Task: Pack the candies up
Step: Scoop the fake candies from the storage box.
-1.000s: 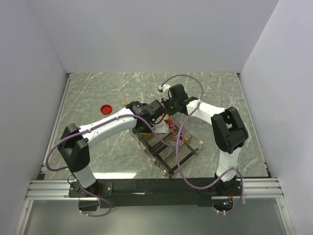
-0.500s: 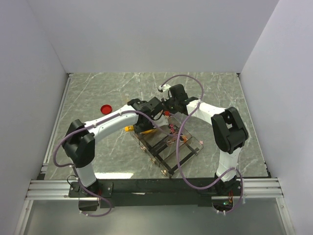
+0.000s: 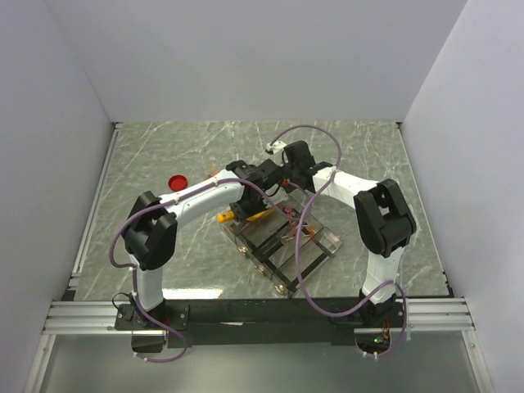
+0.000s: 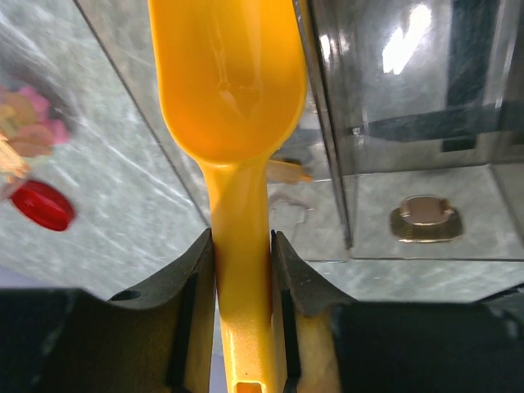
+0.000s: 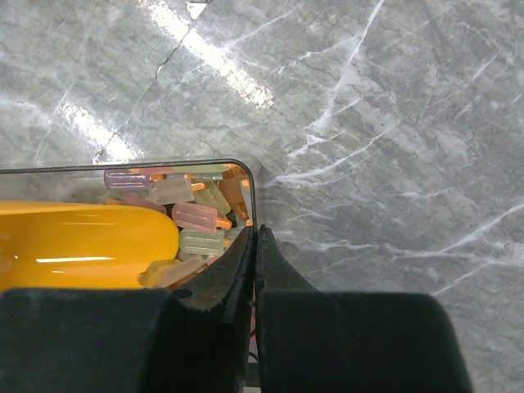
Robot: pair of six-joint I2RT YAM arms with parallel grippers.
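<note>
My left gripper (image 4: 242,237) is shut on the handle of a yellow-orange scoop (image 4: 229,98), whose bowl looks empty. From above, the scoop (image 3: 243,216) lies level at the far-left corner of a clear divided box (image 3: 286,246), with the left gripper (image 3: 250,205) over it. My right gripper (image 5: 256,233) is shut on the thin wall of a clear container (image 5: 252,188). Inside that container lie the candies (image 5: 196,217), pink, yellow-green and orange. The scoop's bowl (image 5: 82,241) shows beside them. In the top view the right gripper (image 3: 283,185) sits just behind the box.
A flat round red lid (image 3: 177,182) lies on the marble table (image 3: 164,155) to the left. Clear upright walls of the divided box (image 4: 409,123) stand right of the scoop. White walls enclose the table on three sides.
The left arm has swung its elbow forward and lowered and turned the scoop; more of the scoop now shows. The right arm has not moved.
</note>
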